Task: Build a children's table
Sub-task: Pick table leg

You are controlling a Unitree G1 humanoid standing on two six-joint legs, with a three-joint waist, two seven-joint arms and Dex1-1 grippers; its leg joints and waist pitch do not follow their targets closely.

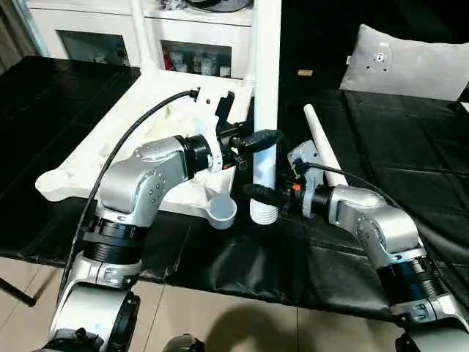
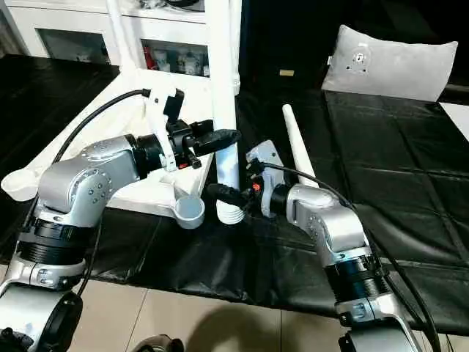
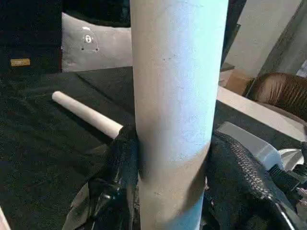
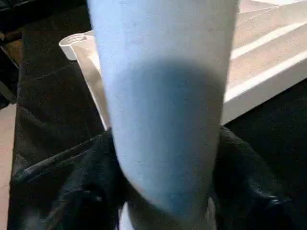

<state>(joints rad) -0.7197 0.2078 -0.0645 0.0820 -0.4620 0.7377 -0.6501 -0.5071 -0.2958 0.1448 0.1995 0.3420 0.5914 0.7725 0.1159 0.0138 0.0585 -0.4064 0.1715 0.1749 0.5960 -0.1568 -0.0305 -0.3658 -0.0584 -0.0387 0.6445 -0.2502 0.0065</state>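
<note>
Beside the upturned tabletop (image 1: 110, 154), an upright leg (image 1: 265, 110) stands just off its near corner socket (image 1: 222, 213). Left gripper (image 1: 258, 139) clamps the leg higher up; right gripper (image 1: 261, 193) closes around it just above its ribbed end. A second leg (image 1: 322, 150) lies beyond.

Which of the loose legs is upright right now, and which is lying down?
The leg clamped between the left gripper and right gripper stands upright by the tabletop. The other leg lies flat on the black cover.

White glass-door cabinet (image 1: 146, 40), grey cushion (image 1: 407, 66), tiled floor (image 1: 220, 323)
</note>
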